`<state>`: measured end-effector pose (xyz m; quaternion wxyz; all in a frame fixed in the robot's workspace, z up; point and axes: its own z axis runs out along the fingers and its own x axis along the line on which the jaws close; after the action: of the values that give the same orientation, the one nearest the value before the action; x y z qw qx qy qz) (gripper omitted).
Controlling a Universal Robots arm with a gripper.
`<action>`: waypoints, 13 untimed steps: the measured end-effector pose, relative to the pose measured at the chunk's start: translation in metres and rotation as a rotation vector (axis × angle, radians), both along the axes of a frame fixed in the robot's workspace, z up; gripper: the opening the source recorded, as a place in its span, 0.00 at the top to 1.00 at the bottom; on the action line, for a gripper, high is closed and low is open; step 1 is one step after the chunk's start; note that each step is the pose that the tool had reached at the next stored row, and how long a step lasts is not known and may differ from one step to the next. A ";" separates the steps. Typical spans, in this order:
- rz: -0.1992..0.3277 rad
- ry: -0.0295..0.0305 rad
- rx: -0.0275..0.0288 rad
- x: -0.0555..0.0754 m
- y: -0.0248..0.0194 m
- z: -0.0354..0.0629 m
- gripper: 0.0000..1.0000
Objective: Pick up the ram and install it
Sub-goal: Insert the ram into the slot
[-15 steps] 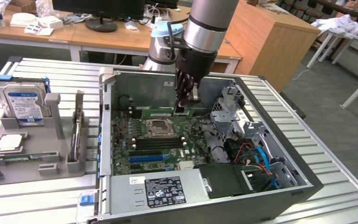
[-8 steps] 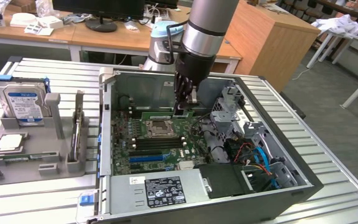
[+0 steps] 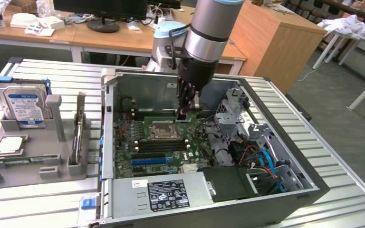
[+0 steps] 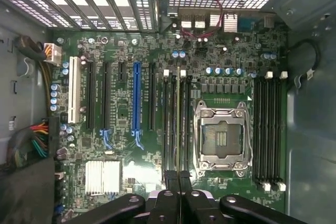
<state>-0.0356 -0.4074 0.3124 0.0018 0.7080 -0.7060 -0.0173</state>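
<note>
Inside the open computer case [image 3: 296,187], the ram [image 3: 156,112] is a thin green stick held on edge by my gripper above the memory slots on the near side of the CPU socket [image 3: 159,131]. My gripper [image 3: 182,115] reaches down into the case with its tips at the end of the ram that lies toward the exterior view's right. They hold it. In the wrist view my gripper [image 4: 178,176] is shut, its fingertips pressed on the ram directly over the black memory slots [image 4: 173,124] beside the CPU socket [image 4: 220,137].
A grey parts rack [image 3: 40,156] on the exterior view's left holds a blue-labelled hard drive [image 3: 24,107]. The power supply [image 3: 163,192] fills the case's near end. Coloured cables [image 3: 265,164] and a drive cage [image 3: 236,111] crowd the exterior view's right side. More memory slots [image 4: 269,129] flank the socket.
</note>
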 end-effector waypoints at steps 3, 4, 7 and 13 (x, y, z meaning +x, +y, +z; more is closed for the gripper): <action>0.000 0.0000 0.0001 0.000 0.0000 -0.0037 0.89; 0.000 0.0000 0.0001 0.000 0.0000 -0.0049 0.89; 0.000 0.0000 0.0000 0.000 0.0000 -0.0085 0.89; 0.000 0.0000 0.0001 0.000 0.0000 -0.0152 0.89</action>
<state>-0.0356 -0.4074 0.2972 0.0017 0.7080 -0.7060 -0.0174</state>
